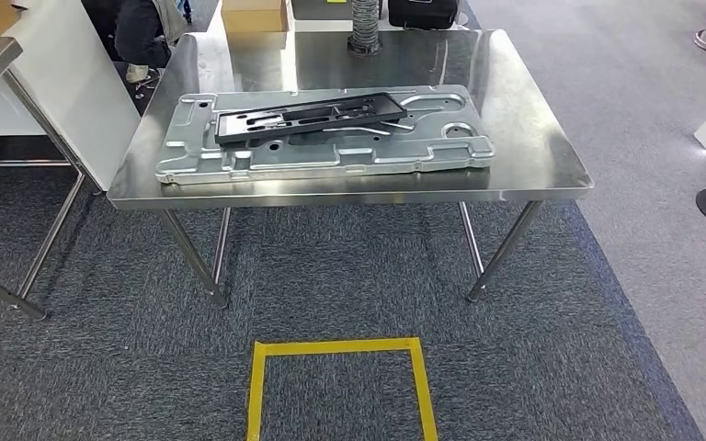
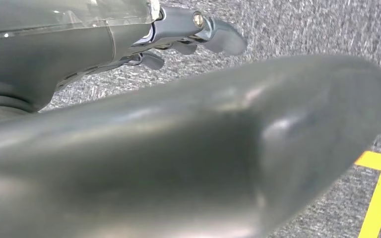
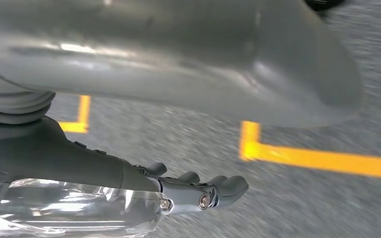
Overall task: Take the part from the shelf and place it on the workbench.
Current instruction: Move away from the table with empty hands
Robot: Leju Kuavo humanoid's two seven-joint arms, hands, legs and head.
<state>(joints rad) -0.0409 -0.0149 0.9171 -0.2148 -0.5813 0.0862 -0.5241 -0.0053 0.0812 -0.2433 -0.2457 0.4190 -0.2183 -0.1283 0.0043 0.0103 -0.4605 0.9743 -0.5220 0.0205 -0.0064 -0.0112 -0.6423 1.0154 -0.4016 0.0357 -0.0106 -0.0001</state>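
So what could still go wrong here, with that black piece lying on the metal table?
The black part lies on a silver stamped panel rather than on the bare workbench, so a bump to the table might make it slide. Both robot hands, left robot hand and right robot hand, hang low over the carpet by the yellow floor marking; a step forward could bring the robot against the table edge.

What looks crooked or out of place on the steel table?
The black part lies askew on the silver panel, its right end angled toward the table's far side rather than parallel to the panel's edges. The panel itself sits flat and roughly square on the table. Nothing looks spilled or damaged.
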